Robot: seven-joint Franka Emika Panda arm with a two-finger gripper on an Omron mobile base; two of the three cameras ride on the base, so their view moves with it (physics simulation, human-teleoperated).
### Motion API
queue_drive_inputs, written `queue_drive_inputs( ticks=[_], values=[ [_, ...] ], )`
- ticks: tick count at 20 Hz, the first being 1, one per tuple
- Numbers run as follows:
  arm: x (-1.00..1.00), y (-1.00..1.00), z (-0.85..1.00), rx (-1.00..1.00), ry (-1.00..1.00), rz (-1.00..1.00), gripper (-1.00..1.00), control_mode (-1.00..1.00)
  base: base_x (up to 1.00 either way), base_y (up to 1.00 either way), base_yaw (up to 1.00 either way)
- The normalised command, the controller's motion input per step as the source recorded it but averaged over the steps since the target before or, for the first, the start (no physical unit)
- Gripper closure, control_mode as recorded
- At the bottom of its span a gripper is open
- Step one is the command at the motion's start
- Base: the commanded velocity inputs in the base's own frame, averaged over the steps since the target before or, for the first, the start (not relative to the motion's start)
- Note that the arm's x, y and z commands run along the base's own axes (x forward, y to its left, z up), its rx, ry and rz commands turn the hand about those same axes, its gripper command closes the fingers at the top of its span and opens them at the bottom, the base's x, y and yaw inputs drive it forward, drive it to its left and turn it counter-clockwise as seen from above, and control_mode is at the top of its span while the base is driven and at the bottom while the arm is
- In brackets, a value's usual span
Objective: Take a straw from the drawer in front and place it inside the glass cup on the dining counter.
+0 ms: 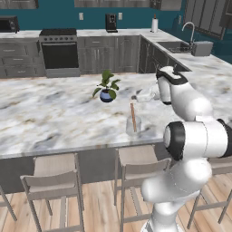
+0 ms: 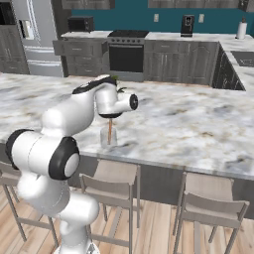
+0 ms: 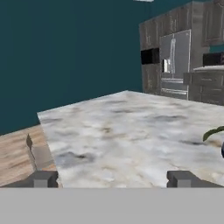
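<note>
One straw (image 1: 132, 113) stands upright in the glass cup (image 1: 133, 125) near the bench's (image 1: 45, 113) front edge. Jaws wide and empty, the gripper (image 3: 112, 178) points level, away across the marble.

From my left base camera I see the long white-grey veined marble dining counter (image 1: 54, 113) running across the scene. Near its front edge stands a small clear glass cup (image 1: 133, 125) with a thin reddish-brown straw (image 1: 132, 114) upright inside it. Farther back and left sits a blue pot with a green plant (image 1: 107, 87). The white arm (image 1: 190, 118) rises at right. Beige stools (image 1: 54, 179) line the near side.
</note>
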Motion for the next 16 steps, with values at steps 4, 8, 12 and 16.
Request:
queue_drive_inputs(
  ticks=[4,8,12,16],
  values=[
    [-1.00,0.93,0.65,-0.37,0.00,0.07,-1.00,-1.00,0.00,0.00,0.00],
    [-1.00,0.99,0.42,-0.42,0.00,0.03,-1.00,-1.00,0.00,0.00,0.00],
    [-0.93,0.95,0.08,-0.43,0.14,0.00,-1.00,-1.00,0.00,0.00,0.00],
    [-0.56,0.64,0.00,-0.35,0.25,0.00,-1.00,-1.00,0.00,0.00,0.00]
  ],
)
